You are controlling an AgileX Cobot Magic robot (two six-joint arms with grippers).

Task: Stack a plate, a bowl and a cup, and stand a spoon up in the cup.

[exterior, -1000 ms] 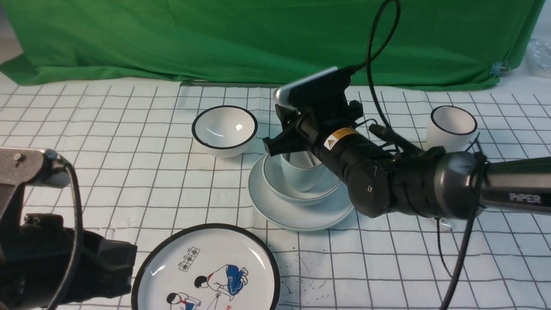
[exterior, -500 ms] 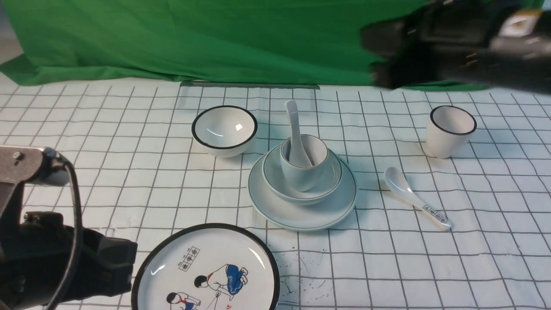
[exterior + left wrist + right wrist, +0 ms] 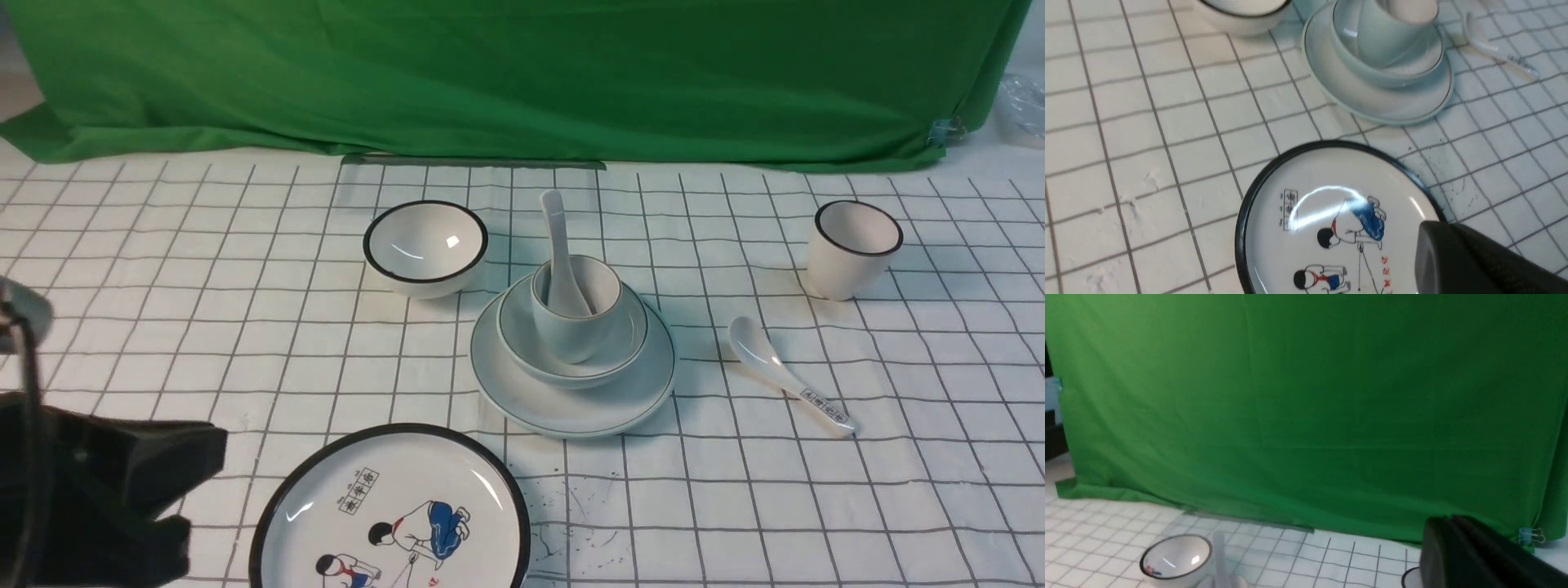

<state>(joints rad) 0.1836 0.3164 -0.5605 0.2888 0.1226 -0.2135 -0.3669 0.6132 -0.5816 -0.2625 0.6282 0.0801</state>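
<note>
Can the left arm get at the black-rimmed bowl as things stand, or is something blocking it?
Probably yes. Only bare gridded cloth lies between the left gripper and the black-rimmed bowl; the cartoon plate sits off to its right. Actual reach I can't confirm.

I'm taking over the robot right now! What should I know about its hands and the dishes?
Left gripper: low at the near left, nothing in it; open or shut is unclear.
Right gripper: out of the front view, and only a dark edge shows in its wrist view, so whether it holds anything is unclear.
Things: the pale grey-white round plate sits on the checked cloth. The wide shallow pale bowl is on it, the squat pale handleless cup in the bowl, and the plain white ceramic spoon stands in the cup, handle up.
Done: the whole stack.
Left: nothing that shows.
</note>
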